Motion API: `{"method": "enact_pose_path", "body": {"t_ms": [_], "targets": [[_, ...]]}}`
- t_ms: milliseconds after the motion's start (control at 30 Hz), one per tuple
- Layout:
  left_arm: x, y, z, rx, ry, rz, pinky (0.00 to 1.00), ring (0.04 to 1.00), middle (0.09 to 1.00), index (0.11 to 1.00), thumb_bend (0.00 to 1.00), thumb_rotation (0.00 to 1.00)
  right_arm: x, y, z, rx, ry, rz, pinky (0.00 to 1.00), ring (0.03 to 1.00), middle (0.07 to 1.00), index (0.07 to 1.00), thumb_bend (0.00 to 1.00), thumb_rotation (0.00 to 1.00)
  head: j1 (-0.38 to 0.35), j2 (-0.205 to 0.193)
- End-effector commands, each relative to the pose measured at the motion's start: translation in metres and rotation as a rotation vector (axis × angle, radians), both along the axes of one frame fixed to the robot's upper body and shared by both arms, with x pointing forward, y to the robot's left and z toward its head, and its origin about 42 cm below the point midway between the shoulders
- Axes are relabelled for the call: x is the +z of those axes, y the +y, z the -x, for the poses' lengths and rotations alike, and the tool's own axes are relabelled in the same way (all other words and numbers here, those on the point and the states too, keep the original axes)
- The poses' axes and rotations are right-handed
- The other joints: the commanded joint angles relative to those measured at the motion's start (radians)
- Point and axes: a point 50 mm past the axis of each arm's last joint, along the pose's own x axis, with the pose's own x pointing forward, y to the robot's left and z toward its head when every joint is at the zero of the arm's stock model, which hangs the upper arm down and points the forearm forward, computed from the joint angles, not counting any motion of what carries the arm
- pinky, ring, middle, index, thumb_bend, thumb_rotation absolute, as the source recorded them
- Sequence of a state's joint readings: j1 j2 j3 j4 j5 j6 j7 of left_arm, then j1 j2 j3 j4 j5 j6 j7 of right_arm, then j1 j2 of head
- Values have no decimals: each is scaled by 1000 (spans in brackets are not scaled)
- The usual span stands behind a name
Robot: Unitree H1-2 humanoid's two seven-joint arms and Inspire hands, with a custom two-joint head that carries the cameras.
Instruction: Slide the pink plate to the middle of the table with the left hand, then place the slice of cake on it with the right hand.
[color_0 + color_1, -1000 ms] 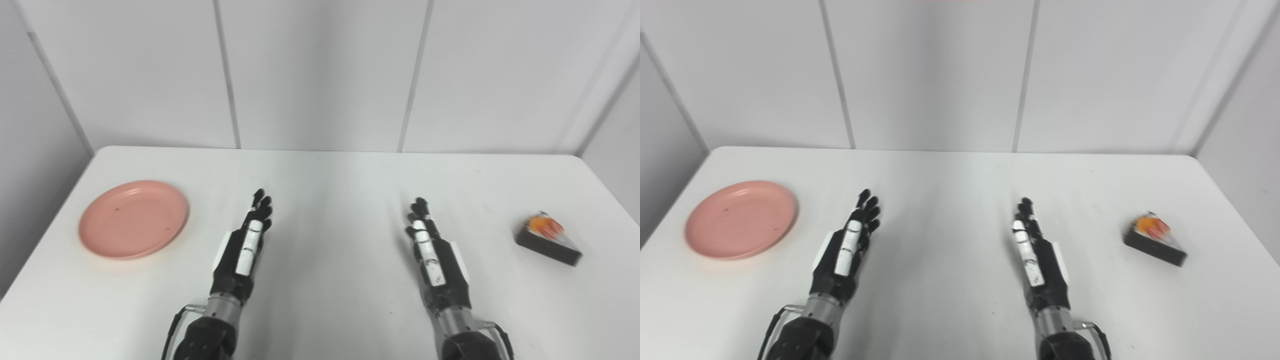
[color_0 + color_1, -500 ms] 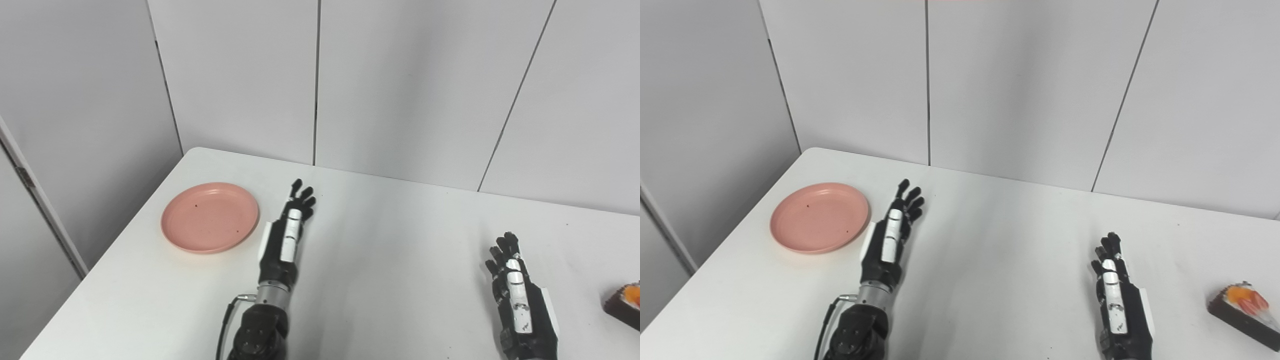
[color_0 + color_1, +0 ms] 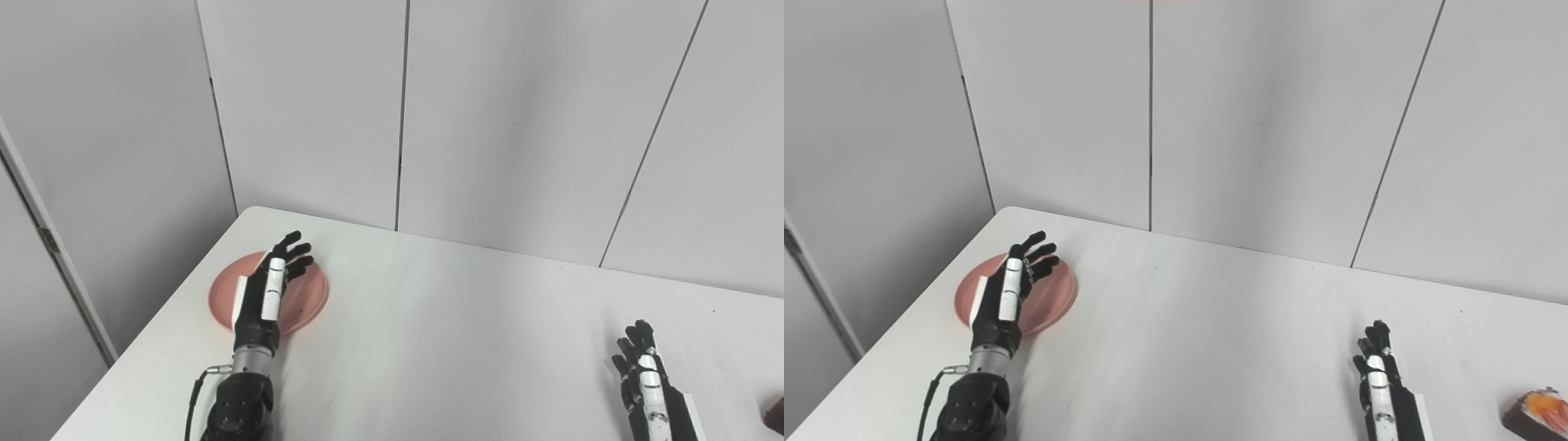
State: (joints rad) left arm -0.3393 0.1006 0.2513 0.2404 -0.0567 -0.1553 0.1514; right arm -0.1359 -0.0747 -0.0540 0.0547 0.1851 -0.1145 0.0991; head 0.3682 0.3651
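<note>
Half a second ago the left hand (image 3: pixel 264 294) lay beside the plate (image 3: pixel 309 300); now it has swung over it, covering the plate's middle and left part. Whether the palm touches the plate or hovers above it cannot be told. Its fingers (image 3: pixel 293 236) are spread and straight, holding nothing, reaching toward the far rim; the hand is passing over the plate toward its left side. The plate sits near the left far corner of the surface (image 3: pixel 441 331), well away from the middle, so the slide is not yet done. The forearm runs up from the bottom edge, the wrist just short of the plate's near rim.

At the bottom right, the right hand (image 3: pixel 1381 380) waits, fingers straight and close together, empty. The cake (image 3: pixel 1536 411) lies just to its right, apart from it, untouched.
</note>
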Motion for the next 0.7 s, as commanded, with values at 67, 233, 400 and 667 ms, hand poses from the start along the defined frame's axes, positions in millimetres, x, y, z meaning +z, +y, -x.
{"method": "enact_pose_path", "body": {"t_ms": [67, 233, 400, 667], "targets": [[38, 35, -16, 107, -96, -31, 616, 652, 682, 683, 710, 1000, -18, -3, 13, -12, 60, -3, 1000, 1000, 1000, 1000, 510, 892, 4, 3], [49, 66, -20, 154, -106, -39, 606, 634, 664, 672, 753, 1000, -17, -4, 13, -17, 58, 0, 1000, 1000, 1000, 1000, 519, 891, 11, 6], [56, 93, -31, 208, -111, -18, 586, 617, 646, 655, 805, 1000, -15, -6, 15, -8, 55, 7, 1000, 1000, 1000, 1000, 494, 903, 15, 16], [51, 127, -30, 218, -82, 30, 616, 642, 660, 670, 797, 1000, -11, -10, 16, -10, 59, 11, 1000, 1000, 1000, 1000, 485, 919, 31, 27]]}}
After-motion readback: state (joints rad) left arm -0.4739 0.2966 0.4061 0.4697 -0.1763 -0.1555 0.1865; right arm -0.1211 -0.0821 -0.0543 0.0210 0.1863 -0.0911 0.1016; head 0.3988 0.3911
